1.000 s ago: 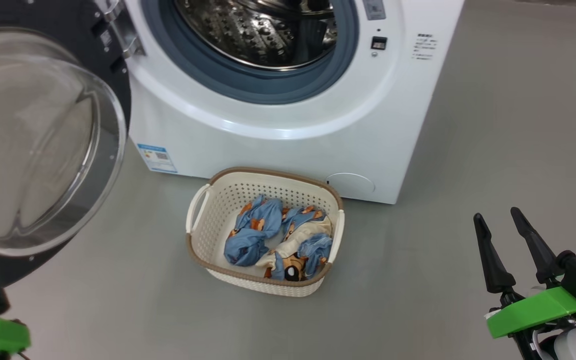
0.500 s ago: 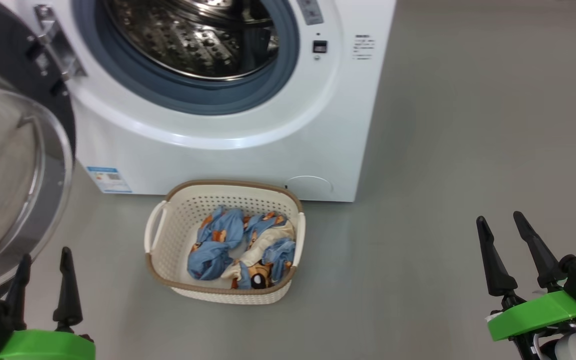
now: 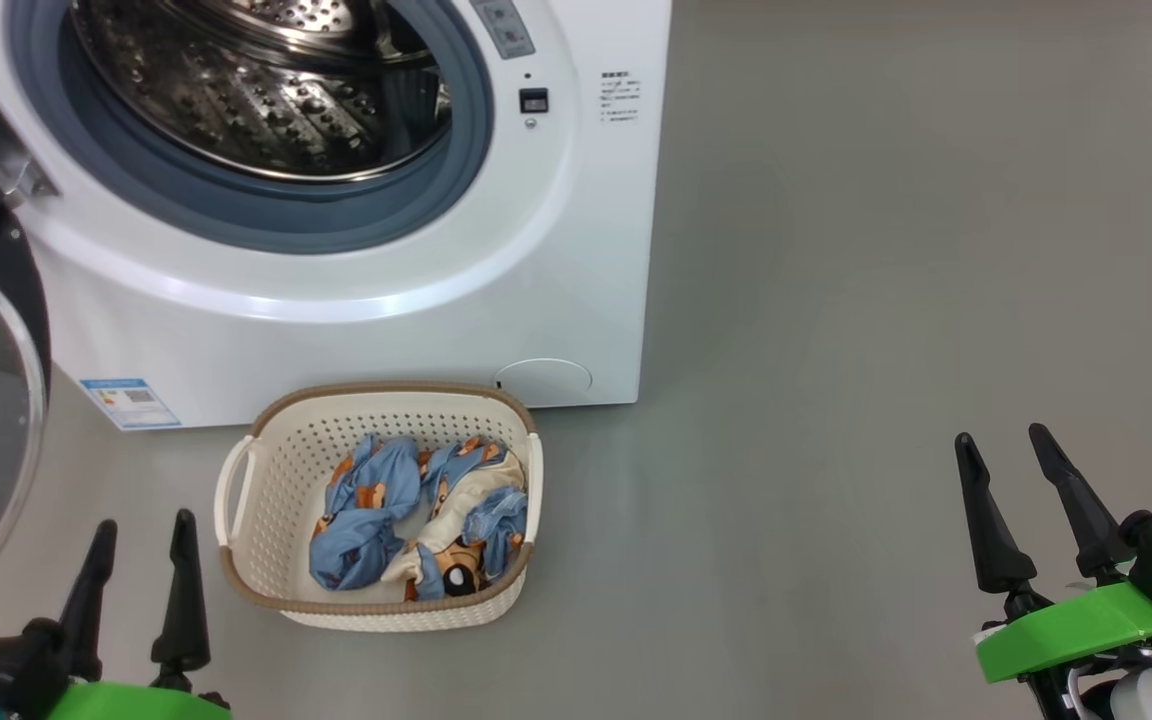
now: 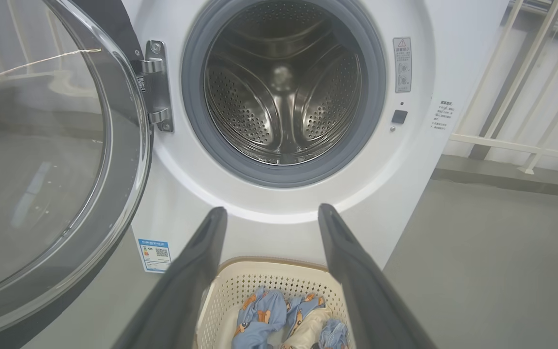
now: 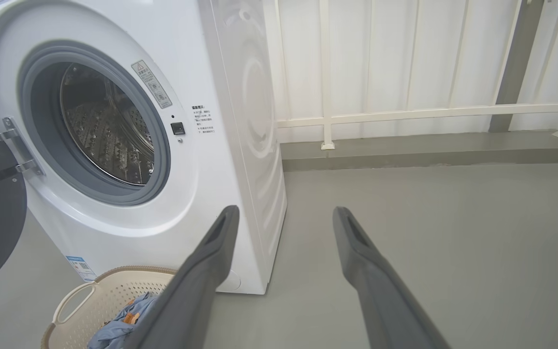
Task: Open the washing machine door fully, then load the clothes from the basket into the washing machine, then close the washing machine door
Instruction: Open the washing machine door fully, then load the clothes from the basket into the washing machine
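Small light-blue and cream garments (image 3: pixel 406 515) printed with orange-brown bears lie heaped in a cream perforated plastic basket (image 3: pixel 376 388) with a brown rim, set on the grey floor (image 3: pixel 836 300) just in front of the white front-loading washing machine (image 3: pixel 336 330). Its round black-rimmed glass door (image 4: pixel 41 169) stands swung wide to the left, exposing the steel drum (image 3: pixel 256 90). The left gripper (image 3: pixel 143 520) hovers beside the basket, the right gripper (image 3: pixel 999 436) well apart; both have their dark fingers spread, gripping nothing.
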You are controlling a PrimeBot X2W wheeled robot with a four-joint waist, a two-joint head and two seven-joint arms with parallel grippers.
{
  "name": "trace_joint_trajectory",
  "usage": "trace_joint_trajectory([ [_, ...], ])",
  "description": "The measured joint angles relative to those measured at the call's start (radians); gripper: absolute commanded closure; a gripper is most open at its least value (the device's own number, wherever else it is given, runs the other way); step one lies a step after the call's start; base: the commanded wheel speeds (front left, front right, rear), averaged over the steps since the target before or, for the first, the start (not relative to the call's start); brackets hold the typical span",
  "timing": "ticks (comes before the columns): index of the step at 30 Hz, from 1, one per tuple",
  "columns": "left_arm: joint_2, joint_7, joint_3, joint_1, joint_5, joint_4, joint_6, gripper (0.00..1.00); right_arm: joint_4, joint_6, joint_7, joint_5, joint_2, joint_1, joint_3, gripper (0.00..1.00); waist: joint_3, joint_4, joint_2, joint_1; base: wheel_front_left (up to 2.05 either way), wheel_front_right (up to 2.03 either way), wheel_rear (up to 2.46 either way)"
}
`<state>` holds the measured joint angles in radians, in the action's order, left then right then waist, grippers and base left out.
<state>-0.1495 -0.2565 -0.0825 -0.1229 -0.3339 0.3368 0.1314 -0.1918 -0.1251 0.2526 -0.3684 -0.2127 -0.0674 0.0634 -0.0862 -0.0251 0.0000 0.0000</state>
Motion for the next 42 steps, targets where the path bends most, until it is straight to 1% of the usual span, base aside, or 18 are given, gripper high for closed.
trace_joint_trajectory([
  [11,0.000,0.000,0.016,0.055,-0.026,-0.028,0.000,0.00,0.002,0.000,0.000,0.000,0.011,0.001,-0.002,0.00,0.004,0.033,0.0000,0.0000,0.00,0.00,0.00],
  [21,0.000,0.000,0.019,0.071,-0.043,-0.041,0.000,0.00,0.006,0.000,0.000,0.000,0.012,0.016,-0.002,0.00,0.010,0.032,0.0000,0.0000,0.00,0.00,0.00],
  [27,-0.007,0.000,0.041,0.071,-0.043,-0.043,0.000,0.00,0.008,0.000,0.000,0.000,0.012,0.016,-0.002,0.00,0.006,0.033,0.0000,0.0000,0.03,-0.11,0.08],
  [42,-0.014,0.000,0.048,0.071,-0.054,-0.042,0.000,0.00,0.008,0.000,0.000,0.000,0.017,0.015,-0.002,0.00,-0.002,0.034,0.0000,0.0000,0.50,-1.28,0.78],
])
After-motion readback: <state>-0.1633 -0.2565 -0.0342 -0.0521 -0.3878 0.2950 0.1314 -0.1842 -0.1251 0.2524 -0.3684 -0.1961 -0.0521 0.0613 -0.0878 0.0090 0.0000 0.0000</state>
